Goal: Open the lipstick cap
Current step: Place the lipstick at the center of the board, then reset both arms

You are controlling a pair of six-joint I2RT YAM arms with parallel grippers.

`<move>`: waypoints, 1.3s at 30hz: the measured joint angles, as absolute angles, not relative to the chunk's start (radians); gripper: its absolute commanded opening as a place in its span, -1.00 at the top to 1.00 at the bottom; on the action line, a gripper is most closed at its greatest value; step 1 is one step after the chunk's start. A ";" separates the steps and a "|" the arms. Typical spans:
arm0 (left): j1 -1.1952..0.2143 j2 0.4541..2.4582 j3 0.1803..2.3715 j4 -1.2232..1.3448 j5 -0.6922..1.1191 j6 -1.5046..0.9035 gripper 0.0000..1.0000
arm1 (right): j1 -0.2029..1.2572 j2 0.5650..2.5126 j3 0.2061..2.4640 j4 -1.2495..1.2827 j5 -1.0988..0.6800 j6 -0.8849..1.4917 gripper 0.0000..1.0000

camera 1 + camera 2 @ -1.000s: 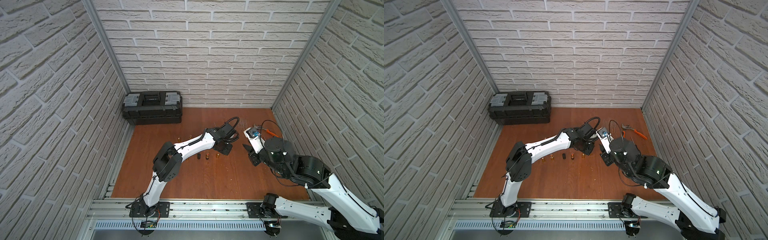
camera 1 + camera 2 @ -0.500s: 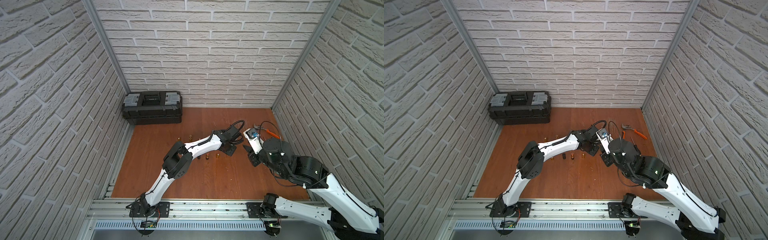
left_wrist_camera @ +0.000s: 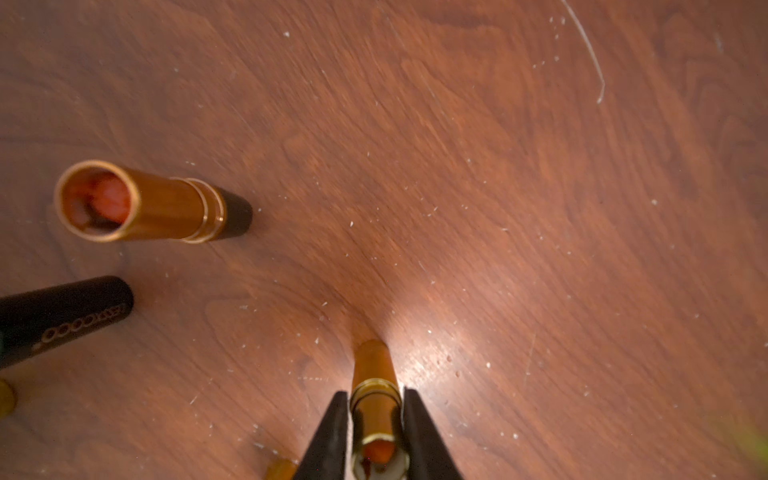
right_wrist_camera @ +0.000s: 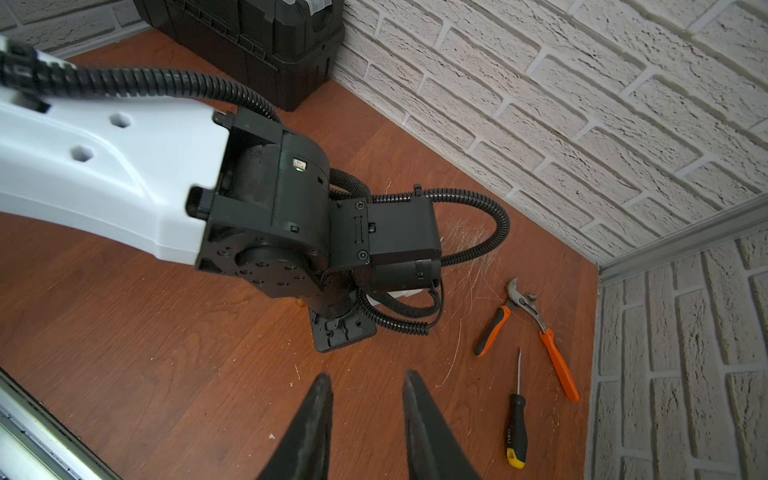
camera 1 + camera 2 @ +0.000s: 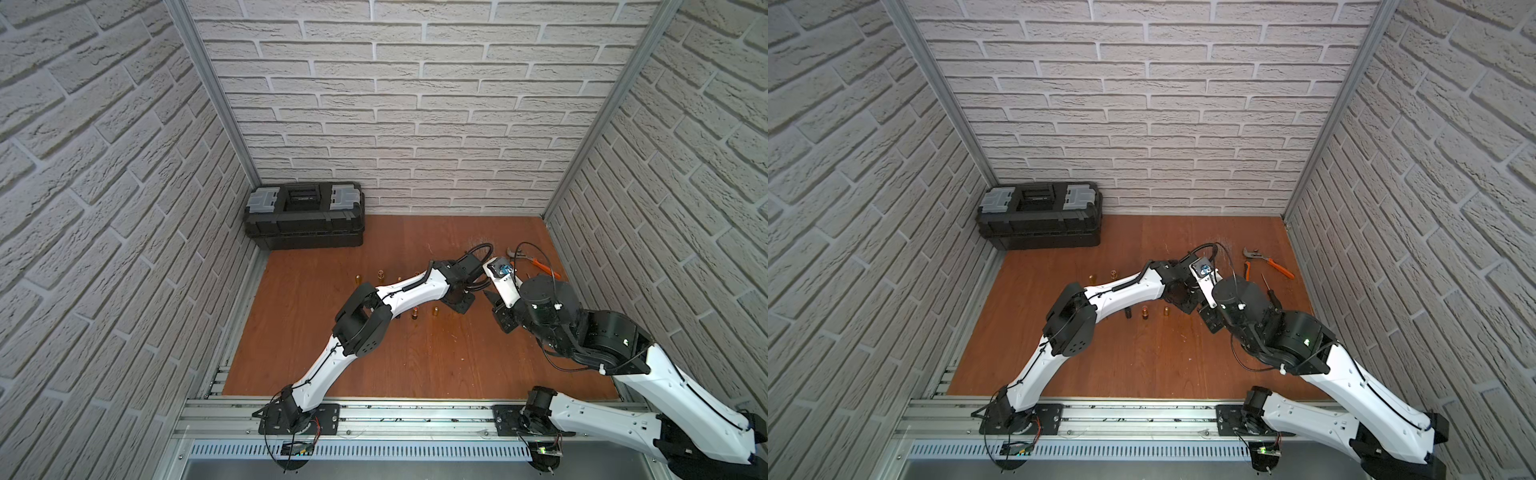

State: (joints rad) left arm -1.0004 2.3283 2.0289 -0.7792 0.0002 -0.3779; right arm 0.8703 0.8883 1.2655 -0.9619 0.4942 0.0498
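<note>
**Left fingers** (image 3: 330, 436): two black tips flank a slim gold lipstick tube (image 3: 372, 365). The tube is uncapped, its orange-red stick exposed at the end nearest the wrist, and its far end is down on the scratched brown wooden surface (image 3: 519, 187).

**Change:** within the last second these fingers have begun easing apart from a tight closure, and the left arm has stretched slightly further toward the right arm. Whether they still pinch the tube or have just let go cannot be told.

**Assessment:** the cap is already off this tube, and the moment reads as a set-down with release under way. The tube could topple if a finger drags on withdrawal.

**Near the left fingers, off to one side:**
- A second open gold tube with a black base (image 3: 166, 208) stands clear of them.
- Beside it is a black cylinder with gold lettering (image 3: 70, 311); whether it is a cap or an unopened stick is undetermined.

**Right fingers** (image 4: 316, 419): spread, with nothing between them, held above the surface and facing the left wrist. Their position is essentially unchanged.

**Beyond the right fingers:** orange-handled pliers (image 4: 552, 353) and a black-handled screwdriver (image 4: 517, 428) lie on the surface.
</note>
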 measured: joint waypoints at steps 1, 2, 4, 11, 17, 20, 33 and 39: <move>-1.000 2.328 2.029 -0.783 0.000 -0.379 0.12 | 0.870 0.889 1.266 -0.962 0.494 0.050 0.36; -1.000 2.328 2.029 -0.786 0.000 -0.377 0.08 | 0.870 0.889 1.266 -0.962 0.493 0.055 0.34; -1.000 2.328 2.031 -0.794 -0.001 -0.373 0.05 | 0.870 0.891 1.270 -0.966 0.490 0.064 0.30; -0.990 2.300 2.045 -0.818 -0.002 -0.370 0.02 | 0.870 0.930 1.310 -0.983 0.502 0.100 -1.00; -0.947 2.185 2.031 -0.815 0.010 -0.376 0.01 | 0.870 0.982 1.343 -1.007 0.552 0.133 -1.00; -0.905 2.083 1.973 -0.794 0.022 -0.389 0.01 | 0.870 0.968 1.343 -1.007 0.588 0.146 -1.00; -0.582 1.434 1.262 -0.539 -0.042 -0.502 -0.96 | 0.852 0.680 1.037 -0.826 0.902 0.138 -1.00; -0.366 1.115 0.958 -0.379 -0.136 -0.458 -0.97 | 0.711 0.706 0.891 -0.689 0.887 0.107 -1.00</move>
